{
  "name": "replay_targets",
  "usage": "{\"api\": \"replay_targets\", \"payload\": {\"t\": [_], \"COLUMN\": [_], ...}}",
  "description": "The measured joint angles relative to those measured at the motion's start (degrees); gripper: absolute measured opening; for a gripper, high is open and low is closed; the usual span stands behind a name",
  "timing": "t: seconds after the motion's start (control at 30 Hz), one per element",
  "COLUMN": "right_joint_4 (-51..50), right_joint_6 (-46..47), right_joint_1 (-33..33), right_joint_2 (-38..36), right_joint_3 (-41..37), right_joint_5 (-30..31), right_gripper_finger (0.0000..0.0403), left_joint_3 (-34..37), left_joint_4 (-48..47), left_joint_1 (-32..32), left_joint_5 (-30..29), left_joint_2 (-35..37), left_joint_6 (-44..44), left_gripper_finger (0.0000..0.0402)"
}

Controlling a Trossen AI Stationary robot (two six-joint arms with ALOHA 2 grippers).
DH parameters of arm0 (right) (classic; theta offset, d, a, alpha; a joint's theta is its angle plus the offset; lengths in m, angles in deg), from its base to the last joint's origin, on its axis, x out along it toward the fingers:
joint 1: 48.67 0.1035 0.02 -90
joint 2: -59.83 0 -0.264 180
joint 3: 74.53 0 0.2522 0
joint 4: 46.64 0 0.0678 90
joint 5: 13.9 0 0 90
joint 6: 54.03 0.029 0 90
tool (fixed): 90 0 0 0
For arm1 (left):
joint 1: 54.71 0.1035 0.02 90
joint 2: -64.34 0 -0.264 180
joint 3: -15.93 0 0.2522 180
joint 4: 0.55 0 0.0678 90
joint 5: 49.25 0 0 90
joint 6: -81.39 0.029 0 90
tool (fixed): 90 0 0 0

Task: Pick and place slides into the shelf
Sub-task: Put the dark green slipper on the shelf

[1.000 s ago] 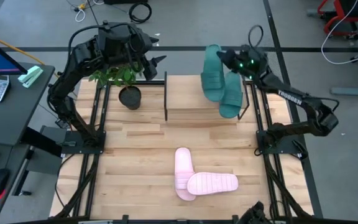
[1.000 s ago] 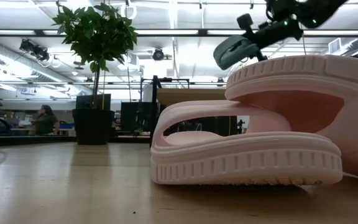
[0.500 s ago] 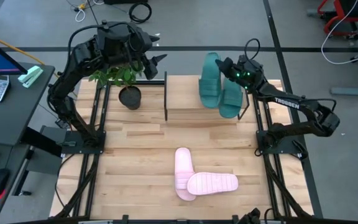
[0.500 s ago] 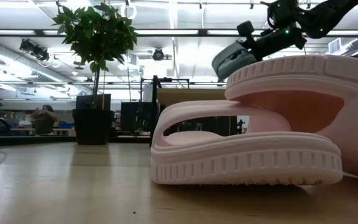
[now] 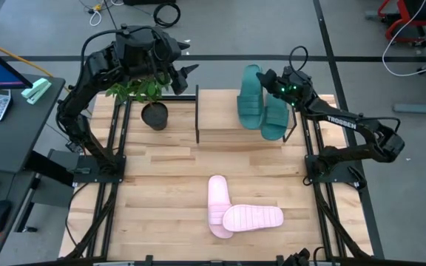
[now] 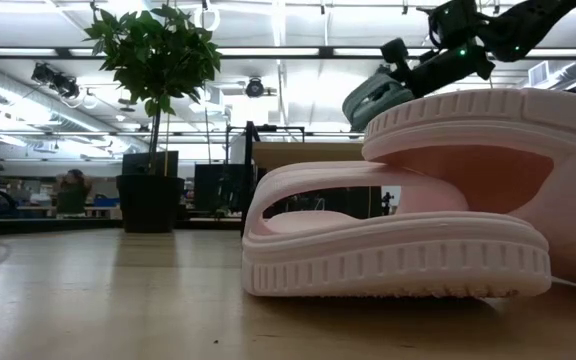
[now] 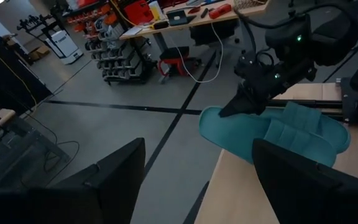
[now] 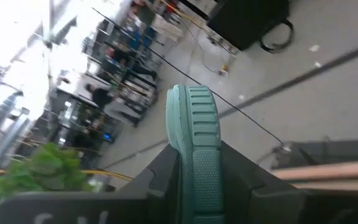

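Observation:
Two teal slides sit at the far right of the table. One [image 5: 276,118] lies on the shelf's plank top [image 5: 224,127]. The other [image 5: 250,94] juts past the far edge, with my right gripper [image 5: 272,77] shut on it. In the low view this slide [image 6: 373,95] shows tilted above the shelf top [image 6: 303,150]. Two pink slides [image 5: 219,199] [image 5: 254,218] lie near the front, one resting partly on the other. My left gripper [image 7: 197,180] is open, raised at the far left above the plant [image 5: 135,87]. My right gripper pinches the teal slide by its ribbed side edge [image 8: 194,124], one finger [image 8: 160,177] on each face. The hold is near the slide's far end [image 7: 229,115]. The fingers slant down from the right. The slide is tilted; I cannot tell whether its lower part rests on the shelf.
A potted plant [image 5: 154,116] stands at the far left of the tabletop. Black metal frames [image 5: 197,111] [image 5: 296,118] flank the shelf. The pink slides fill the near view [image 6: 398,250]. Bare wood [image 5: 161,177] lies between the plant and the pink slides.
My right gripper has moved left and down toward the shelf with the teal slide. The slide has come lower and closer beside the other teal slide. Most of this happened early in the second; since then it has hardly moved.

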Motion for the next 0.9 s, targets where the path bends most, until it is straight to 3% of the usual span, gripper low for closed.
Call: {"api": "replay_targets", "payload": {"t": [0.4,0.9], "right_joint_4": [-3.5,-5.6], "right_joint_6": [-1.8,-1.1], "right_joint_1": [0.3,4.8], "right_joint_2": [0.0,0.0], "right_joint_3": [0.0,0.0], "right_joint_5": [-0.7,3.7], "right_gripper_finger": [0.0084,0.0084], "left_joint_3": [0.0,0.0], "left_joint_4": [0.0,0.0], "left_joint_1": [0.0,0.0], "left_joint_5": [0.0,0.0], "left_joint_2": [0.0,0.0], "left_joint_6": [0.1,0.0], "left_gripper_finger": [0.0298,0.0298]}}
